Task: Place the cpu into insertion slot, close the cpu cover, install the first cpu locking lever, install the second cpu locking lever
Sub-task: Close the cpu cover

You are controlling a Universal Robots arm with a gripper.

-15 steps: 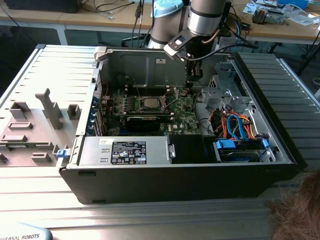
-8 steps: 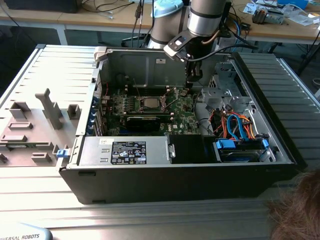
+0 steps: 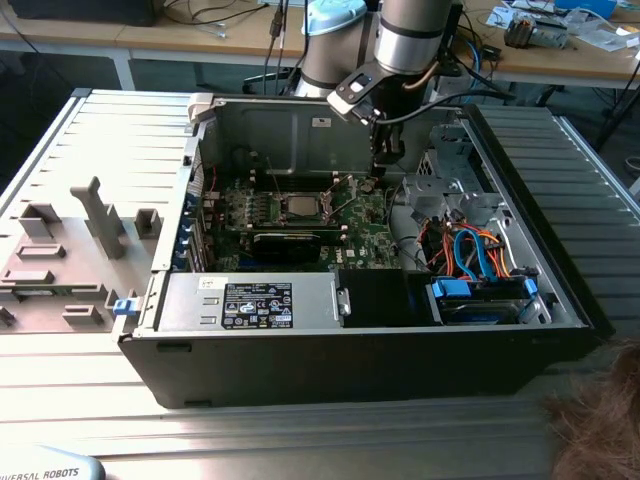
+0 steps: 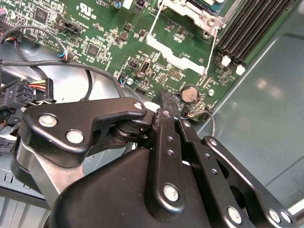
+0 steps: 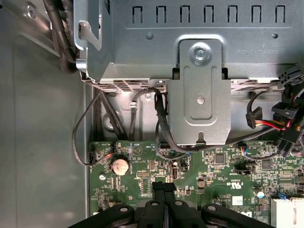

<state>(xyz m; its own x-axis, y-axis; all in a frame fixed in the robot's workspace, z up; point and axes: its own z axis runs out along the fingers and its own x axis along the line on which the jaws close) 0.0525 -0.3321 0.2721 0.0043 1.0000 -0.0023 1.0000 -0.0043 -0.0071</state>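
Evidently the claw (image 3: 384,168) hangs inside the open computer case (image 3: 560,300). Its fingers are pressed together with nothing that I can see between them, the tips just above the green motherboard (image 5: 142,178), beside the coin battery (image 5: 119,166). The cpu (image 3: 300,207) lies apart from the claw, toward the exterior view's left, seated in its socket. The cpu cover (image 3: 278,206) seems to lie around it, though I cannot tell whether it is latched. I'd reckon the chip is light, stiff and fragile underneath, best held by its edges. Room is tight: case walls, cables (image 5: 161,118) and a metal bracket (image 5: 199,95) crowd the claw. The case rests on a ribbed metal tabletop (image 3: 80,130).
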